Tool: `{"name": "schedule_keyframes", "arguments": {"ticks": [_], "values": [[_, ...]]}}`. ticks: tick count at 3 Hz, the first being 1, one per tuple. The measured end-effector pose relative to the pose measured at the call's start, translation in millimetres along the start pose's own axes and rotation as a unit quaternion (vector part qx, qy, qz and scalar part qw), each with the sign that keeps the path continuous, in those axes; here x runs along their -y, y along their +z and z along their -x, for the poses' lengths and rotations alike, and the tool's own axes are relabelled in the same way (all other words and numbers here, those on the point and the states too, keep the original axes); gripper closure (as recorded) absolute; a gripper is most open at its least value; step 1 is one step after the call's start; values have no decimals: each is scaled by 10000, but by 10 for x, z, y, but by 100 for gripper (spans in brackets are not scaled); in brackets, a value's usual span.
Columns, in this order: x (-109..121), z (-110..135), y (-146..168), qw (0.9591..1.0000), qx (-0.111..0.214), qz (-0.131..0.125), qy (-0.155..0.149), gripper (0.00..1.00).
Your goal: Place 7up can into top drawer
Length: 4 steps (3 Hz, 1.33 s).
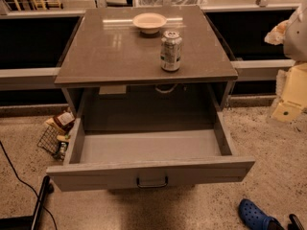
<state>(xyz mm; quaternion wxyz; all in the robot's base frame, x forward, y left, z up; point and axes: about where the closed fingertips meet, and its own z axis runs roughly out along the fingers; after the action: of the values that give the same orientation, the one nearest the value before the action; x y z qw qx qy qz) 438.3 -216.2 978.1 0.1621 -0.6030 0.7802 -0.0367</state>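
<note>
The 7up can point(171, 51) stands upright on the brown counter top point(110, 56), near its front edge and right of centre. Below it, the top drawer point(148, 174) is pulled wide open, with a grey, bare inside and a small dark handle point(152, 182) at the centre of its front panel. My gripper point(289, 97) shows as cream-coloured parts at the right edge of the view. It is to the right of the counter and well apart from the can, with nothing seen in it.
A shallow cream bowl point(149, 22) sits at the back of the counter top behind the can. A wire basket of packets point(58, 133) lies on the floor left of the drawer. A black cable point(19, 181) runs at the lower left, and a blue shoe point(256, 215) is at the lower right.
</note>
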Motion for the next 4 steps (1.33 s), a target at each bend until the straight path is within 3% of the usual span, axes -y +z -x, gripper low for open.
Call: {"name": "schedule_keyframes", "arguments": {"ticks": [1,2,3,4], "values": [[1,0,0,10000,2,-1,1,0],[205,12,69,9991,336,-136,214,0],[616,72,268,9938,946,-260,526,0],[1001,228,511,9816,1600,-472,930,0]]}}
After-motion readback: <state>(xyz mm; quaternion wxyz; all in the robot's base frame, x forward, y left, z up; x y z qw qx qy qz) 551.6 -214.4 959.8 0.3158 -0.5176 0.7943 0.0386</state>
